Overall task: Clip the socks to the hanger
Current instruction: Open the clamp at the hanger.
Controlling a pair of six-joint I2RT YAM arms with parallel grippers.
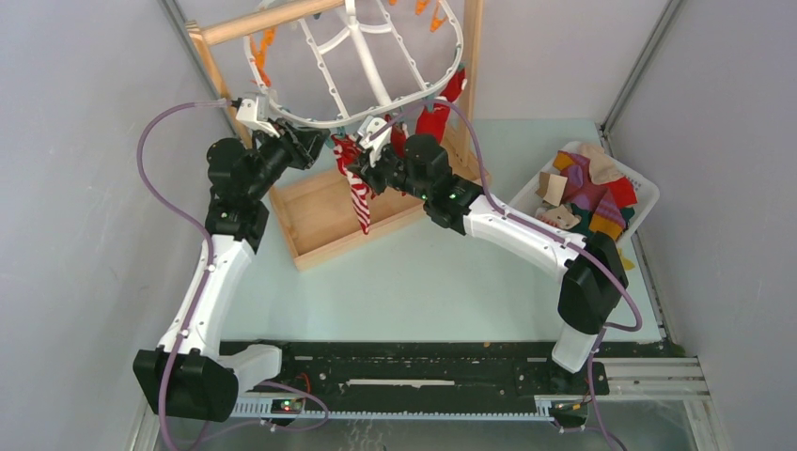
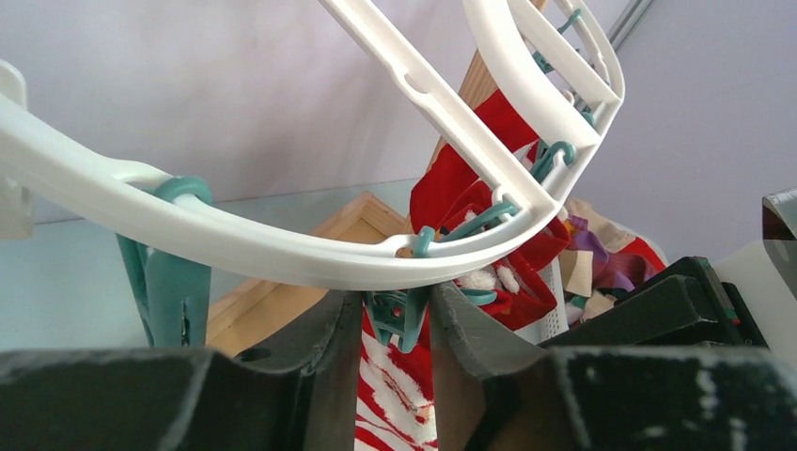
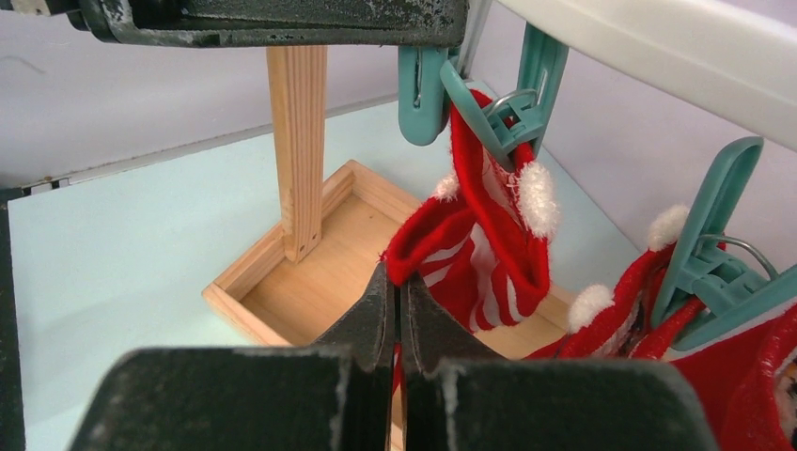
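Progress is partway: red socks [image 1: 434, 120] hang from the hanger [image 1: 320, 120], upper centre; left pincer [image 2: 397, 315] squeezes a teal clothespin [image 3: 507, 117] over the striped sock [image 1: 360, 202], right pincer [image 3: 397, 282] clenched on its cuff (a heap [image 1: 592, 188] waits in the basket [image 1: 648, 194], middle right).

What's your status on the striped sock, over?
Left tool closed on teal clothespin under hanger rim. Right tool shut on striped sock cuff, sock's top at that clothespin's mouth. Red socks hang close beside; nothing blocking.

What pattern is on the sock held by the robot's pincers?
The sock is red-and-white striped; the right wrist view shows it best.
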